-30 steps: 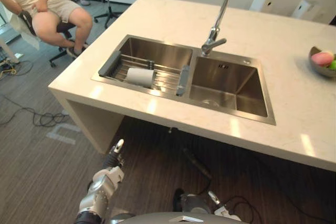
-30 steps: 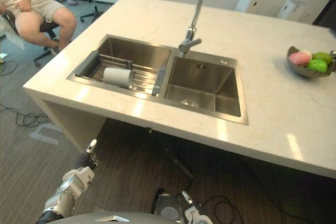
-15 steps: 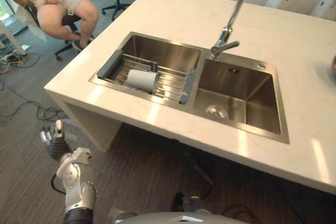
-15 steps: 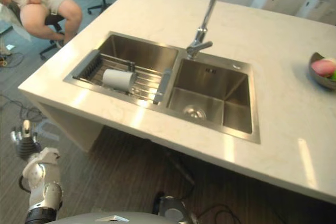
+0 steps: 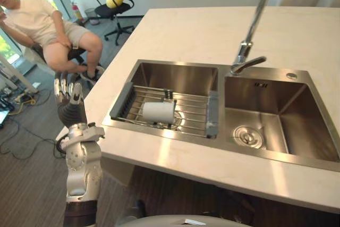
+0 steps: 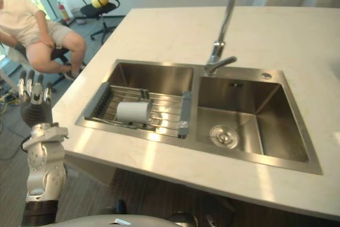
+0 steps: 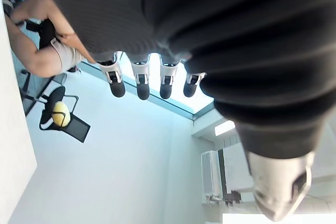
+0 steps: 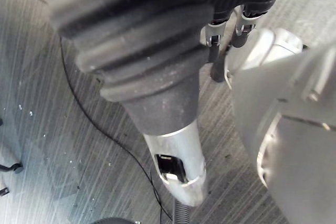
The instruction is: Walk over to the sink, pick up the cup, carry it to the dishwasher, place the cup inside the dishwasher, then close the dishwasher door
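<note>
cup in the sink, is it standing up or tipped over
Tipped over: the cup lies on its side on the wire rack in the left basin, its curved wall facing up.

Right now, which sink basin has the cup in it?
The left basin: the cup lies on its side on the rack there. The right basin shows a drain.

Faucet (image 5: 244, 57): top of its arch cut off by the upper edge. Right basin (image 5: 311, 131): right side cut off by the picture's edge. Person (image 5: 42, 17): head and one arm partly out of view at left. Cup (image 5: 158, 112) in rack (image 5: 194, 111): mouth end cannot be told.
</note>
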Controlling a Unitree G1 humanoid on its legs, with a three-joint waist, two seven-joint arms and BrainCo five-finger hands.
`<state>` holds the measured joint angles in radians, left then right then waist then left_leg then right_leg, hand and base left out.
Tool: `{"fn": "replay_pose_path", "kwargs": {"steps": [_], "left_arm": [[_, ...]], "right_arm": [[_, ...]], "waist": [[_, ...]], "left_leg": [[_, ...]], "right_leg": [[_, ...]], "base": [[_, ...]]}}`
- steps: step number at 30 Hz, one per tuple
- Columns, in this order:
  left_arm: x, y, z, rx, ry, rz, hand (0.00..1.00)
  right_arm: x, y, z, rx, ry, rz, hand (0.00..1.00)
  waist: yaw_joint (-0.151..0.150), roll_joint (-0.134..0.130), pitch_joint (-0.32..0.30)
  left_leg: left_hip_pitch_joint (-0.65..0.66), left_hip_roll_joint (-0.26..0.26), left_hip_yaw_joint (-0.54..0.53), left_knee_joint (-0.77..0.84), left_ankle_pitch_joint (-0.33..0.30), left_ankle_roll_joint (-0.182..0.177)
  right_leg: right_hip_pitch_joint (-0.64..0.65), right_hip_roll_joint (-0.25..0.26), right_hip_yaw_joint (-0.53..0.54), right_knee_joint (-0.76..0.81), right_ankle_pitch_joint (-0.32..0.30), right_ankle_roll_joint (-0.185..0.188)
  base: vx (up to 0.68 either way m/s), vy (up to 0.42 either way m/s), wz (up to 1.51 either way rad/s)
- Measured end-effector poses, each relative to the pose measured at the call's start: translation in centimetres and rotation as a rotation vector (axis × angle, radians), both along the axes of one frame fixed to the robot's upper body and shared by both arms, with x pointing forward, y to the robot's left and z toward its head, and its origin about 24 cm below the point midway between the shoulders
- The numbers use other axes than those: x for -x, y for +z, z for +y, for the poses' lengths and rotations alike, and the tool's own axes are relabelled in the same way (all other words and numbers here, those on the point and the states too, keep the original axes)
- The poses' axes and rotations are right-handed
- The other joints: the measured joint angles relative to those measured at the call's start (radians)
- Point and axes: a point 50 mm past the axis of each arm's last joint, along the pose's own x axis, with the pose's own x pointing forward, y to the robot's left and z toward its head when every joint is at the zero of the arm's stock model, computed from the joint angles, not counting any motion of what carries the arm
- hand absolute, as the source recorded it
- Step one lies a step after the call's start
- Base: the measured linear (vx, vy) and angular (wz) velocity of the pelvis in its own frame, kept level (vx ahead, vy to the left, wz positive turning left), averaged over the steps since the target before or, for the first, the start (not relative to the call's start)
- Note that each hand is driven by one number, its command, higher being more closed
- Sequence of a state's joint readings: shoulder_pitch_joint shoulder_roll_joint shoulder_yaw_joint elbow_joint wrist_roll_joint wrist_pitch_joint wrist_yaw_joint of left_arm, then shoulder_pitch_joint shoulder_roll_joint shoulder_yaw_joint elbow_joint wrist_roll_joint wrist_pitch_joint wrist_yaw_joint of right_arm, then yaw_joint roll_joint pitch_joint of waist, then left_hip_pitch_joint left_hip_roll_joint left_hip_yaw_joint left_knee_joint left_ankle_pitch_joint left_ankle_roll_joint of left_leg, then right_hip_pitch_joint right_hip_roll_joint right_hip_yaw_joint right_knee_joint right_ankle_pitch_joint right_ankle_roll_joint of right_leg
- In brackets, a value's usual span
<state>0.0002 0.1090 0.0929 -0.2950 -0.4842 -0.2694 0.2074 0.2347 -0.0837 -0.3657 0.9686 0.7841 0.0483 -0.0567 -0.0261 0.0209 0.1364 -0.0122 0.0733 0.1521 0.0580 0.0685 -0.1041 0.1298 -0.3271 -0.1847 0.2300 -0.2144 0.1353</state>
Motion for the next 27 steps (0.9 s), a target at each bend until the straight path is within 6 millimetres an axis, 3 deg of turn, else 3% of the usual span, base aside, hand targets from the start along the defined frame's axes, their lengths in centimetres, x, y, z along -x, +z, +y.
{"fn": "replay_pose_path", "kwargs": {"steps": [2,3,6,7,9,11,12,15,16,19,20,22,27], "left_arm": [[0.3,1.3,-0.5,-0.054,-0.037,-0.037,0.00],[0.5,1.9,-1.0,-0.072,-0.069,-0.061,0.00],[1.2,3.6,-2.2,-0.171,-0.113,-0.129,0.00],[1.4,3.9,-2.5,-0.207,-0.117,-0.141,0.00],[1.4,3.9,-2.9,-0.273,-0.126,-0.131,0.00],[1.1,3.7,-3.2,-0.318,-0.148,-0.101,0.00],[0.5,3.3,-3.7,-0.352,-0.184,-0.063,0.00],[-0.8,0.8,-5.5,-0.504,-0.268,0.077,0.00],[-1.0,-0.2,-6.3,-0.587,-0.289,0.117,0.00],[-0.8,-0.9,-7.5,-0.680,-0.336,0.133,0.00],[-0.7,-1.3,-8.0,-0.747,-0.357,0.134,0.00],[-0.8,-2.2,-7.9,-0.841,-0.361,0.159,0.00],[-0.9,-5.4,-7.3,-1.092,-0.350,0.284,0.00]], "right_arm": [[0.3,-0.4,1.4,-0.034,-0.014,0.028,0.00],[0.7,-0.6,1.7,-0.043,-0.018,0.048,0.00],[1.3,-0.5,1.5,-0.027,-0.031,0.083,0.00],[1.4,-0.5,1.5,-0.026,-0.032,0.085,0.00],[1.3,-0.6,1.7,-0.034,-0.014,0.090,0.00],[0.9,-0.6,1.9,-0.040,0.019,0.093,0.00],[0.6,-0.6,2.0,-0.045,0.037,0.093,0.00],[0.8,-0.7,1.9,-0.050,0.083,0.109,0.00],[0.7,-0.6,1.7,-0.050,0.100,0.110,0.00],[0.7,-0.4,0.7,-0.034,0.117,0.121,0.00],[0.2,-0.2,0.2,-0.021,0.138,0.113,0.00],[-0.5,0.1,-0.5,-0.002,0.168,0.100,0.00],[-2.7,0.4,0.0,-0.009,0.220,0.047,0.00]], "waist": [[0.009,-0.038,-0.008],[0.008,-0.033,-0.005],[-0.001,-0.005,-0.004],[-0.003,0.004,-0.005],[0.006,-0.006,-0.032],[0.017,-0.019,-0.036],[0.007,-0.034,-0.034],[0.007,-0.029,-0.028],[0.003,-0.022,-0.027],[0.004,-0.002,-0.034],[0.008,0.017,-0.047],[0.002,0.026,-0.051],[0.006,0.002,-0.058]], "left_leg": [[0.004,-0.037,0.029,-0.005,-0.030,0.018],[0.027,-0.044,0.042,-0.006,-0.051,0.025],[0.090,-0.035,0.083,-0.010,-0.090,0.041],[0.112,-0.027,0.102,-0.012,-0.098,0.042],[0.118,-0.012,0.149,0.002,-0.109,0.038],[0.103,-0.005,0.141,0.005,-0.114,0.031],[0.086,0.000,0.141,0.011,-0.115,0.031],[0.063,0.020,0.148,0.023,-0.125,0.013],[0.066,0.028,0.147,0.027,-0.130,-0.001],[0.066,0.050,0.145,0.023,-0.122,-0.008],[0.071,0.055,0.138,0.004,-0.111,-0.011],[0.082,0.056,0.121,-0.021,-0.101,-0.013],[0.084,0.057,0.121,-0.056,-0.085,-0.015]], "right_leg": [[0.004,-0.037,0.010,-0.036,0.051,0.032],[0.003,-0.046,0.009,-0.020,0.101,0.043],[-0.101,-0.067,0.004,0.189,0.156,-0.024],[-0.122,-0.069,-0.004,0.225,0.174,-0.030],[-0.130,-0.049,-0.081,0.131,0.201,-0.019],[-0.119,-0.026,-0.082,0.034,0.204,-0.016],[-0.099,-0.014,-0.104,-0.037,0.217,0.002],[-0.068,0.020,-0.130,-0.148,0.222,0.019],[-0.060,0.028,-0.130,-0.157,0.211,0.058],[-0.067,0.052,-0.127,-0.164,0.206,0.053],[-0.069,0.064,-0.128,-0.173,0.208,0.046],[-0.062,0.075,-0.130,-0.187,0.213,0.039],[-0.059,0.089,-0.134,-0.229,0.234,0.031]], "base": [[0.15,0.234,-0.32],[0.16,0.210,-0.35],[0.10,0.178,-0.55],[0.10,0.110,-0.72],[0.13,0.045,-0.99],[0.09,-0.064,-0.77],[0.01,-0.091,-0.26],[-0.04,-0.120,-0.17],[-0.06,-0.150,-0.15],[-0.04,-0.097,-0.08],[-0.01,-0.080,-0.06],[0.02,-0.054,-0.04],[0.00,-0.008,-0.01]]}}
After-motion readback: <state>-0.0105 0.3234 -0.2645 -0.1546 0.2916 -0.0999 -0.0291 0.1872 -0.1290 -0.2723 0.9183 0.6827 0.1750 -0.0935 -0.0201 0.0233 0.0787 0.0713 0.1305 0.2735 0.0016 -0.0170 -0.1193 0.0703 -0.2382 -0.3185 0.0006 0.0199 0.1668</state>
